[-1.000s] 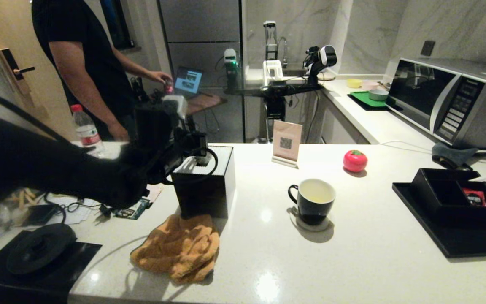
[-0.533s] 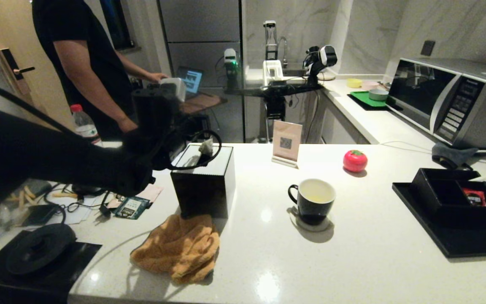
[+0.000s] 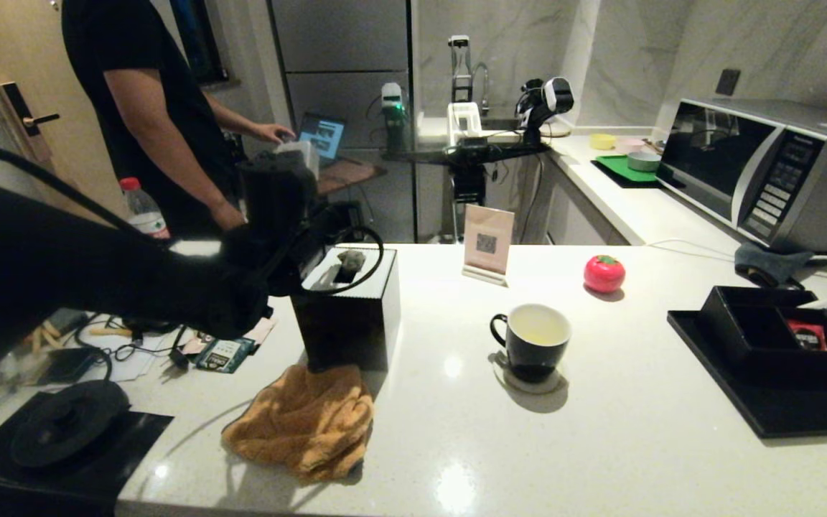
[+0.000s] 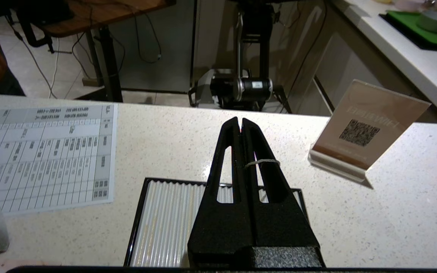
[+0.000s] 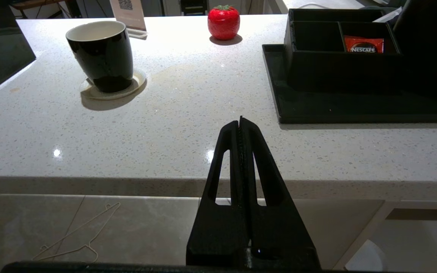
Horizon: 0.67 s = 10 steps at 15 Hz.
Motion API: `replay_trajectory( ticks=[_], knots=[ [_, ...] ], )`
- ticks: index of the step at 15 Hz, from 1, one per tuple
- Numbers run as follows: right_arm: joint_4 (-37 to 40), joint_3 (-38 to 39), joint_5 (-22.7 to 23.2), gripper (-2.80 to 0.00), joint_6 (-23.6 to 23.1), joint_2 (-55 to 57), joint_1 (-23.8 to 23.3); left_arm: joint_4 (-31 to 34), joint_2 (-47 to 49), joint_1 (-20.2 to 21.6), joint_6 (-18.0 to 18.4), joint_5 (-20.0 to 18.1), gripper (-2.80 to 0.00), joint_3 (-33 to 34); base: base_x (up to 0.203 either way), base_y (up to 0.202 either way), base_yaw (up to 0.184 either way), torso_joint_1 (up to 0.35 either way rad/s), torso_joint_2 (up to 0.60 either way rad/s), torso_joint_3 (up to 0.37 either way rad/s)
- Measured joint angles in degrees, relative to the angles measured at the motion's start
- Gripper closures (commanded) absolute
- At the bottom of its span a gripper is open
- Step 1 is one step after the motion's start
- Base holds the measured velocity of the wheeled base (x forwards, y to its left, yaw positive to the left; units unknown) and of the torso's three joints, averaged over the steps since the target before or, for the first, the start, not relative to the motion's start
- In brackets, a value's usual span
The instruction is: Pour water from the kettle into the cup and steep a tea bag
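The cup [image 3: 531, 340] stands upright on a pale coaster [image 3: 528, 379] near the middle of the white tabletop [image 3: 600, 445]. Its white inside holds a shallow pale yellow liquid [image 3: 537, 333]; its handle points toward the black tissue box [image 3: 347, 316]. A small pale tea bag [image 3: 350, 260] is at the top of that box. The left hand [image 4: 240, 125] is above the box, fingers [image 4: 258, 151] clenched, with a thin string [image 4: 262, 162] looped across them; whether the string is pinched cannot be told. The right hand [image 5: 240, 122] hangs in front of the tabletop edge, clenched on nothing. An orange cloth [image 3: 302, 422] lies touching the box. A black tray [image 3: 765, 409] sits at the right.
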Motion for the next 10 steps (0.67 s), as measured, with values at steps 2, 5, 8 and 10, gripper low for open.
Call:
replay_trajectory(
  ticks=[2, 5, 8, 10],
  knots=[
    [0.0, 0.0, 0.0, 0.0, 0.0, 0.0, 0.0, 0.2, 0.1, -0.4, 0.0, 0.1, 0.0, 0.0, 0.0, 0.0, 0.0, 0.0, 0.0, 0.0],
    [0.0, 0.0, 0.0, 0.0, 0.0, 0.0, 0.0, 0.3, 0.2, -1.4, -0.1, 0.5, 0.0, 0.3, 0.0, 0.0, 0.0, 0.0, 0.0, 0.0],
    [0.0, 0.0, 0.0, 0.0, 0.0, 0.0, 0.0, 0.7, 0.5, -1.3, -1.1, 1.6, 0.0, 0.3, 0.0, 0.0, 0.0, 0.0, 0.0, 0.0],
    [0.0, 0.0, 0.0, 0.0, 0.0, 0.0, 0.0, 2.4, 0.5, -1.2, -2.8, 2.7, 0.0, 0.6, 0.0, 0.0, 0.0, 0.0, 0.0, 0.0]
  ],
)
